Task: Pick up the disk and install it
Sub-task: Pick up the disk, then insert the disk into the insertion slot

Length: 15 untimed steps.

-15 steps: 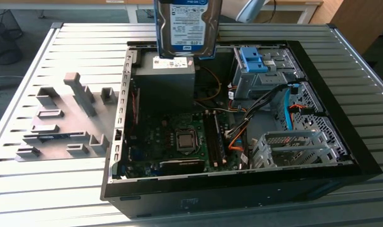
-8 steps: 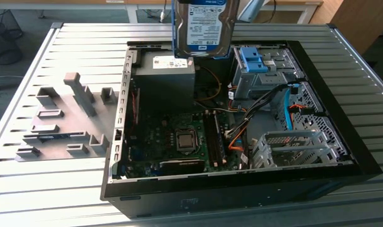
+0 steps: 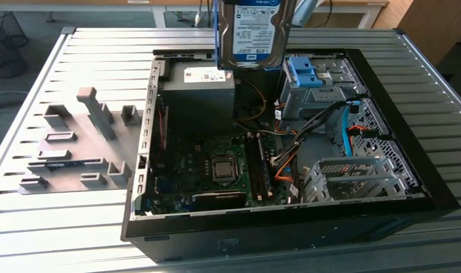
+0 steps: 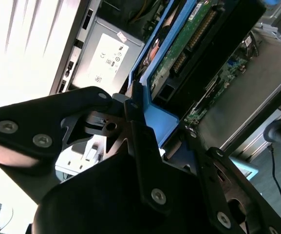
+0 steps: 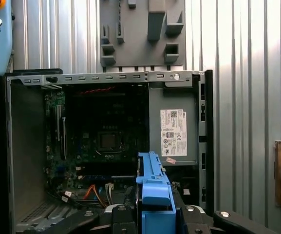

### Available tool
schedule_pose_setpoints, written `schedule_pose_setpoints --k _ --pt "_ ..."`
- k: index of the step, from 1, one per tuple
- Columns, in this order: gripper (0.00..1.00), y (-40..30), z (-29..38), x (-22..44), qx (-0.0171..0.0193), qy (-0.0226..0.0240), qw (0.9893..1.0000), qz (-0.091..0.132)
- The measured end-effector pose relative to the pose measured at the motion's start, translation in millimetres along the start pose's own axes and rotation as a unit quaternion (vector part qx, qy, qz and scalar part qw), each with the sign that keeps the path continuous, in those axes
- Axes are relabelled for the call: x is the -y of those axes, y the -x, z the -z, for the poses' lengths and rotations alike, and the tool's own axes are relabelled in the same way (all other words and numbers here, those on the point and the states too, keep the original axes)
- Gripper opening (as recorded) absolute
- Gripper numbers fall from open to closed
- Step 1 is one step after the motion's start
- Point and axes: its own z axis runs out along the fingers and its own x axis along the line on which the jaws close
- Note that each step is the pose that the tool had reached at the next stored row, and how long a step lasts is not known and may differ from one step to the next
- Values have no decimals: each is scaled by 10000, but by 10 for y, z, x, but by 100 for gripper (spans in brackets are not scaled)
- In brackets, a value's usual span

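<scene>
The disk (image 3: 253, 34) hangs upright in the air over the back of the open computer case (image 3: 435, 193), its white-and-blue label facing the exterior view and its blue carrier frame along the edges. In the second wrist view my gripper (image 4: 145, 122) is shut on the blue frame's end, and the disk's (image 4: 189, 44) green circuit-board side runs away from the fingers. In the first wrist view the blue carrier (image 5: 155, 185) stands on edge between the black fingers (image 5: 123, 219), above the case interior.
Inside the case lie a dark grey power supply (image 3: 198, 94), the motherboard (image 3: 215, 165), a drive bay with a blue bracket (image 3: 303, 71) and a metal drive cage (image 3: 352, 176). A grey fixture plate with holders (image 3: 78, 142) sits at the exterior view's left.
</scene>
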Motion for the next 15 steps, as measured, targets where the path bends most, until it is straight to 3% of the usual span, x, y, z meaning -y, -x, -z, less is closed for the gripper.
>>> schedule_pose_setpoints --k 2,6,15 --pt "36 -42 -1 1 0 -11 10000 -1" --pt "36 -205 -11 7 0 -13 10000 0" --pt "36 -240 -13 7 0 -12 10000 -1"
